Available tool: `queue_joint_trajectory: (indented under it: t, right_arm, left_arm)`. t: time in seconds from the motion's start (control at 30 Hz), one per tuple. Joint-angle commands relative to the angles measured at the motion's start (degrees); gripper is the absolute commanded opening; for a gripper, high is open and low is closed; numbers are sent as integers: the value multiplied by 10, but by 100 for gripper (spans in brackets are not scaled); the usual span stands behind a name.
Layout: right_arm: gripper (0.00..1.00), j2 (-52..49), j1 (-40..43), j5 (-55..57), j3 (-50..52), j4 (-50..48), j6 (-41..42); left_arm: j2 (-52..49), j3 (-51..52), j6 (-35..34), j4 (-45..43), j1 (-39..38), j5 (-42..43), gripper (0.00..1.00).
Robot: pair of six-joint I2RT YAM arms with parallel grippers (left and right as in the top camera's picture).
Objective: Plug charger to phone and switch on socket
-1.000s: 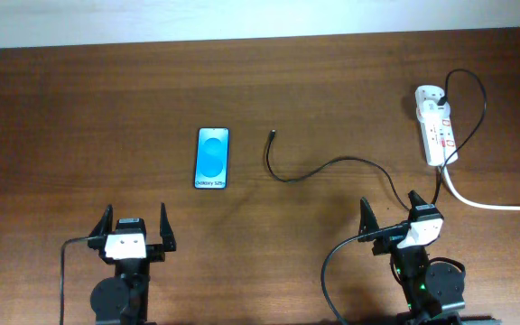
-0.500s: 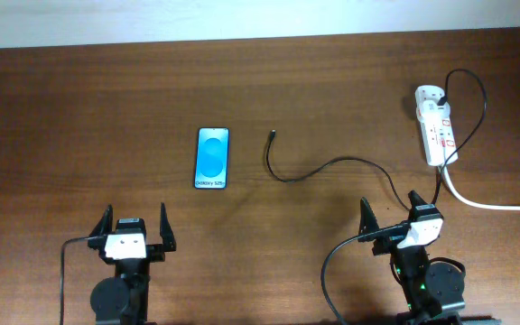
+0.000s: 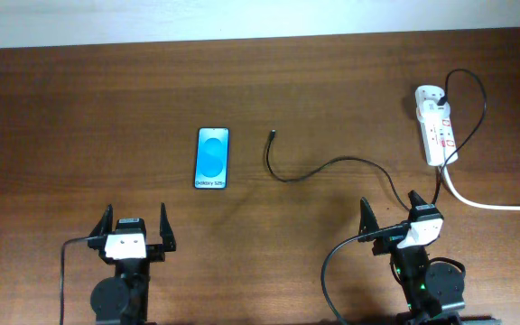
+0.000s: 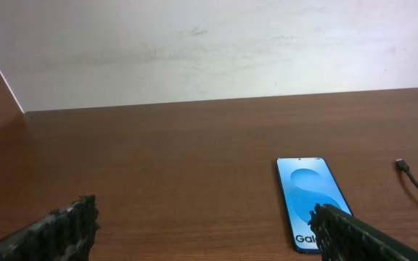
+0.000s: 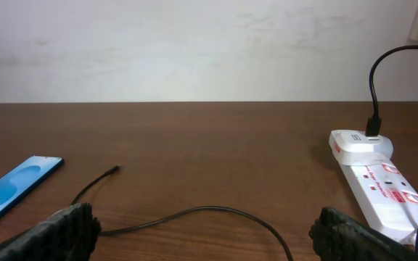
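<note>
The slim rectangular smartphone with a bright blue screen (image 3: 212, 157) lies flat and screen-up on the dark brown wooden worktop (image 3: 88, 99), left of centre. Its long axis runs from the robot's side toward the far edge. The white lettered strip sits at its near end. In the left wrist view the smartphone (image 4: 310, 199) is ahead and to the right, in line with the right finger, whose tip overlaps its near end.

The thin black charger cable (image 3: 346, 160) lies loose to the right of the phone and apart from it. Its small plug tip points toward the far edge, roughly level with the phone's far end. From the tip the cable curves back toward the robot, swings right in a shallow arc, then loops up to the white oblong power strip with red switches (image 3: 436, 125). There its black plug stands upright in the strip's far outlet. The strip rests near the right edge, its long axis also near-to-far and slightly slanted. A thick white cord (image 3: 495, 206) leaves its near end and runs off to the right.

Both arms are folded low at the near edge, pointing forward. The left end effector (image 3: 135, 209) has its jaws spread wide and grips nothing. The right end effector (image 3: 388, 200) is likewise wide and empty, and stands near the cable's arc without touching it. From the right wrist, the power strip (image 5: 376, 174) is ahead right, the cable (image 5: 194, 210) crosses in front and the phone (image 5: 13, 190) is far left.
</note>
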State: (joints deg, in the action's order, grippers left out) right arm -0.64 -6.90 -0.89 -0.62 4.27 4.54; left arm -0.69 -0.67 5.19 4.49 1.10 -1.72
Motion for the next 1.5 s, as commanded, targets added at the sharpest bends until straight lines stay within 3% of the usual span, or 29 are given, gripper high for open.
queue_joint_trajectory:
  t: [0.0, 0.47, 0.63, 0.8, 1.0, 1.3, 1.47]
  right_arm:
    - [98, 1, 2, 1, 3, 3, 2]
    - [98, 1, 2, 1, 3, 3, 2]
    - [98, 1, 2, 1, 3, 3, 2]
    - [98, 1, 2, 1, 3, 2, 2]
    - [98, 1, 2, 1, 3, 2, 2]
    - [98, 1, 2, 1, 3, 3, 2]
    - [98, 1, 2, 1, 3, 2, 2]
  left_arm:
    - [3, 1, 9, 3, 3, 9, 99]
    - [3, 1, 9, 3, 3, 11, 99]
    - [-1, 1, -15, -1, 3, 59, 99]
    - [-5, 1, -48, -11, 3, 171, 99]
    - [-21, -43, -47, -7, 3, 174, 99]
    - [-249, -261, -47, 4, -19, 200, 99]
    - [-434, -414, -43, 97, -92, 199, 99]
